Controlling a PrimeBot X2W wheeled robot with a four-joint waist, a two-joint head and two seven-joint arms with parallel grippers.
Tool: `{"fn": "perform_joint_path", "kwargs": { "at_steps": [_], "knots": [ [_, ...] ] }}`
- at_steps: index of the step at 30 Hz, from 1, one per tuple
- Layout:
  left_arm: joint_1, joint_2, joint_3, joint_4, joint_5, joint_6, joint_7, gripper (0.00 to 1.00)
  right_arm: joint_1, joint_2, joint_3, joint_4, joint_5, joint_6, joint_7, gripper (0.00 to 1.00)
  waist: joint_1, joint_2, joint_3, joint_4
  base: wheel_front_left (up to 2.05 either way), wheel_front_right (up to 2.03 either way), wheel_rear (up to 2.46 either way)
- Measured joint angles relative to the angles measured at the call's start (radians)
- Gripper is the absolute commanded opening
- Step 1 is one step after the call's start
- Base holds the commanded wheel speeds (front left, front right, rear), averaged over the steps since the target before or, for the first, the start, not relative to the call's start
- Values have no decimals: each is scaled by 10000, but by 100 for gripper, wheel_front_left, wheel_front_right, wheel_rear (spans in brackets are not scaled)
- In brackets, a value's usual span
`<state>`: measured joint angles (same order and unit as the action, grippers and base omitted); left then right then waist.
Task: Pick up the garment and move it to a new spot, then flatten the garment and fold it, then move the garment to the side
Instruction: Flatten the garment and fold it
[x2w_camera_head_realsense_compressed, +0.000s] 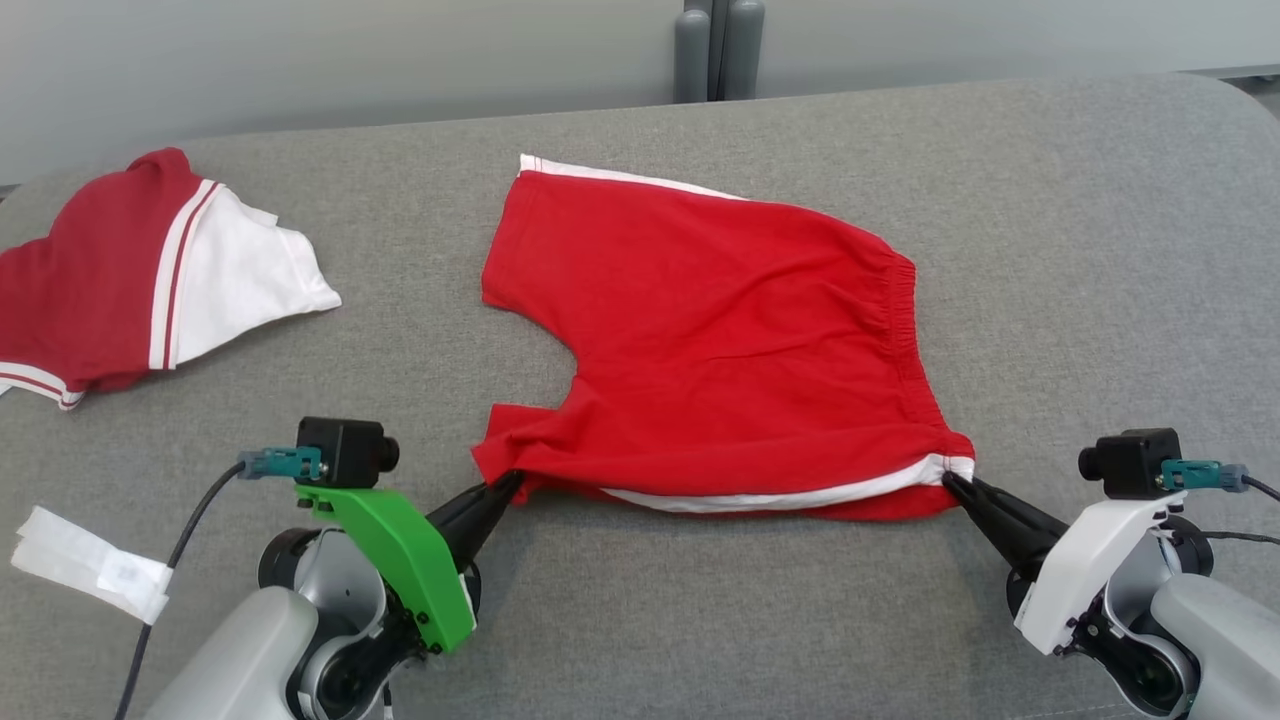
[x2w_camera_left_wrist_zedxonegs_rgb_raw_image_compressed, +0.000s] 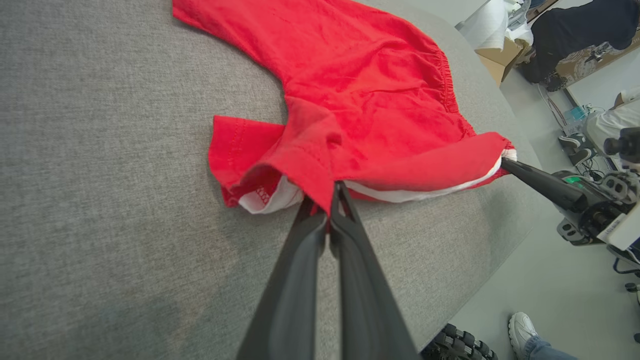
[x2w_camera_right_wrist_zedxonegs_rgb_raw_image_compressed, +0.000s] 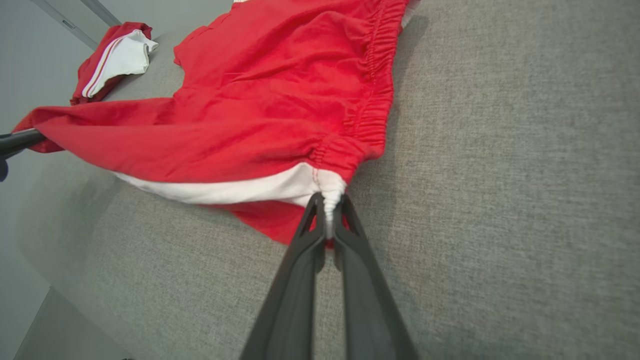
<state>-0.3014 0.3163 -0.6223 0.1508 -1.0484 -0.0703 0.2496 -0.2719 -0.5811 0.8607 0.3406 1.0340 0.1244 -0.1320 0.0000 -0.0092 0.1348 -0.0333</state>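
Clamped at two corners by the left gripper (x2w_camera_head_realsense_compressed: 512, 481) and right gripper (x2w_camera_head_realsense_compressed: 951, 481), the shorts (x2w_camera_head_realsense_compressed: 720, 330) are seemingly being flattened, even tension being needed next.

1. Nothing is reading clearly on any surface.
2. Red marks (x2w_camera_left_wrist_zedxonegs_rgb_raw_image_compressed: 261, 193) are showing inside the hem of the shorts (x2w_camera_left_wrist_zedxonegs_rgb_raw_image_compressed: 360, 100), too small to make out.
3. Paper strip (x2w_camera_head_realsense_compressed: 90, 565) is carrying a faint, illegible patch.

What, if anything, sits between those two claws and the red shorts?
Nothing visible. Both pinch the red shorts: left gripper on the near leg hem, right gripper on the waistband corner.
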Motion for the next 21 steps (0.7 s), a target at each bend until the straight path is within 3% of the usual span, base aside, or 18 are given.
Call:
{"fn": "perform_joint_path", "kwargs": {
  "at_steps": [7, 8, 10, 11, 12, 13, 15, 21],
  "knots": [
    [-36, -286, -92, 709, 623, 105, -663, 0, -18, 54, 128, 190, -35, 0, -163, 0, 0, 0, 195, -86, 0, 0, 0],
    [-56, -360, -8, 784, 723, 136, -846, 7, -18, 61, 150, 226, -40, 0, -176, 0, 0, 0, 213, -91, 0, 0, 0],
    [-147, -545, 69, 957, 803, 194, -1170, 43, -24, 84, 182, 276, -42, 0, -224, 0, 0, 0, 246, -98, 0, 0, 0],
    [-218, -608, 67, 1014, 892, 196, -1313, 51, -27, 94, 196, 311, -40, 2, -261, 0, 0, 0, 261, -103, 0, 0, 0],
    [-302, -673, 65, 1062, 965, 196, -1411, 78, -32, 113, 201, 343, -38, 0, -265, 0, 0, 0, 275, -108, 0, 0, 0],
    [-373, -746, 44, 1135, 1057, 194, -1509, 92, -36, 142, 209, 370, -29, 0, -276, 0, 0, 0, 288, -115, 0, 0, 0],
    [-484, -859, -82, 1394, 1369, 190, -1756, 100, -55, 196, 247, 416, 6, 0, -347, 0, 0, 0, 326, -140, 0, 0, 0],
    [-500, -872, -476, 1941, 2004, 25, -2314, 100, -73, 314, 245, 522, 165, 0, -535, 0, 0, 0, 395, -191, 0, 0, 0]
  ]
}}
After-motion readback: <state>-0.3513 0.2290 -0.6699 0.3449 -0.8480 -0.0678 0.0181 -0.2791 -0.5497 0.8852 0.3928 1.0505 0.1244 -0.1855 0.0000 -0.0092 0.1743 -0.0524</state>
